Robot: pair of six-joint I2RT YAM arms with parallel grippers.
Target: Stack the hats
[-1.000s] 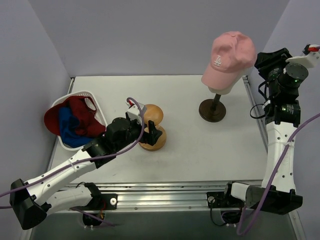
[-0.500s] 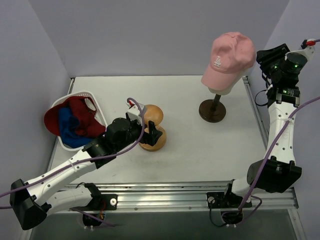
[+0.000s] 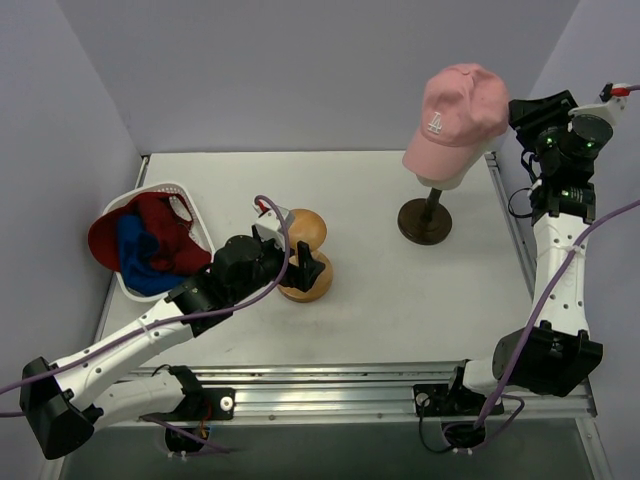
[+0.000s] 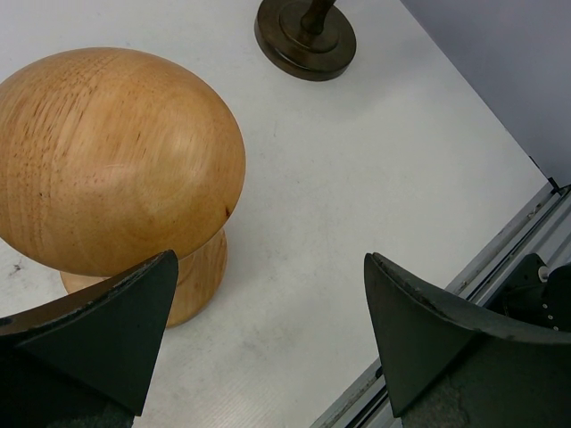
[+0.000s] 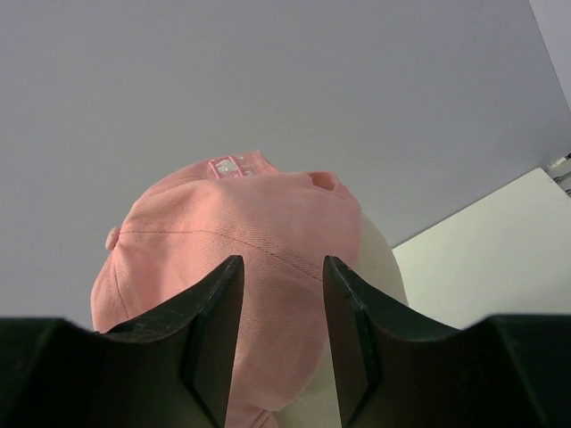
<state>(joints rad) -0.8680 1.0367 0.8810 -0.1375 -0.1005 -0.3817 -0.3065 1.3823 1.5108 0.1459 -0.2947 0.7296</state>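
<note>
A pink cap with a white LA logo sits on the cream mannequin head. My right gripper is open just behind the cap, level with it. In the right wrist view the cap fills the gap past the gripper, untouched as far as I can see. A red cap, a blue hat and a dark red hat lie piled in the white mesh basket at the left. My left gripper is open and empty beside a wooden mushroom stand.
One wooden mushroom stand stands mid-table. The mannequin's dark round base also shows in the left wrist view. The table's metal front rail is near the left gripper.
My right gripper has come down a little and swung left, toward the back of the pink cap. The left arm and the hats in the basket have not moved.
</note>
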